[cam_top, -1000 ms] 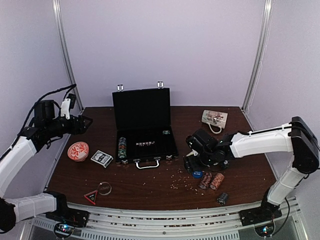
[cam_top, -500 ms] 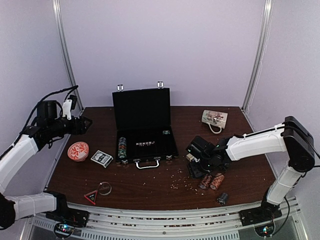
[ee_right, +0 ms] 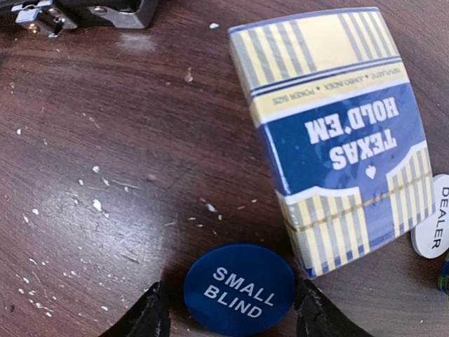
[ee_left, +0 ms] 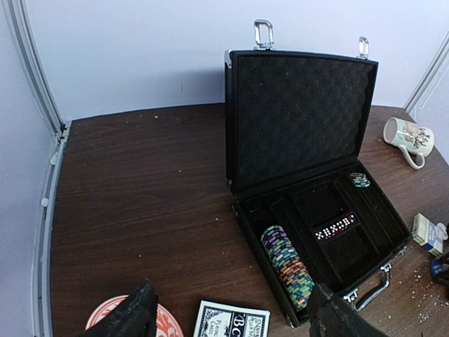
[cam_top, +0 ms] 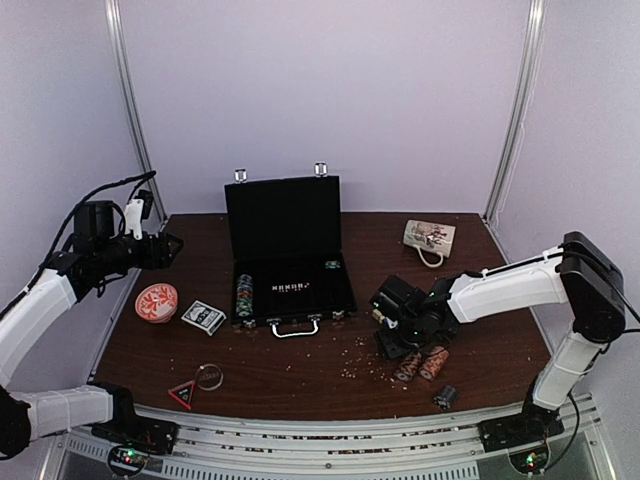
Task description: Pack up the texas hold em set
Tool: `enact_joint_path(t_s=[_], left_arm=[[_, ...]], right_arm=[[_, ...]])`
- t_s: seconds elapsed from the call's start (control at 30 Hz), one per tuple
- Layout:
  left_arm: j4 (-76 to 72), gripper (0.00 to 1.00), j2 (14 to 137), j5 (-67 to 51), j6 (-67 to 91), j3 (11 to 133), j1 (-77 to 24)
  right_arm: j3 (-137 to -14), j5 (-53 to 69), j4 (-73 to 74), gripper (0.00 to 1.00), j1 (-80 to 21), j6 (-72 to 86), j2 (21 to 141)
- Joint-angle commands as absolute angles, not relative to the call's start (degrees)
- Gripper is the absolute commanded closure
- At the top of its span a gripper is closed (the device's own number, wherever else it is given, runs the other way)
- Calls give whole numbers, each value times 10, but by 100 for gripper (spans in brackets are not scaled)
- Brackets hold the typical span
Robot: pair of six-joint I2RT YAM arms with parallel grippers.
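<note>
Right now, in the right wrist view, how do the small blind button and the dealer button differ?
The small blind button is blue, lettered white; the dealer button is white, lettered black. The small blind button shows whole between the right gripper's open fingers; the dealer button is cut by the frame edge, beside the deck. Both are round and lie flat on the table.
</note>
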State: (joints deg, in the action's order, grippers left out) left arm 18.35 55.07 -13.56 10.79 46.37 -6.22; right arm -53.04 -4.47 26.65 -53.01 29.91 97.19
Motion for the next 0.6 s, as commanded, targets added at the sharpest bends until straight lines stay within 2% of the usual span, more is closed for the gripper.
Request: enact_joint_path(t_s=[0.0,0.2,0.57], left_arm=[[180,24,553,-123,99,476,-63],[182,24,561,-116,97,478,-62],[183,24,572,-107,95,483,-55]], right_arm=[[-535,-20,282,41,-536,285,1003],[-557,-25,295,49,-540,271,1030],[-563,-55,313,55,-560,271,1008]])
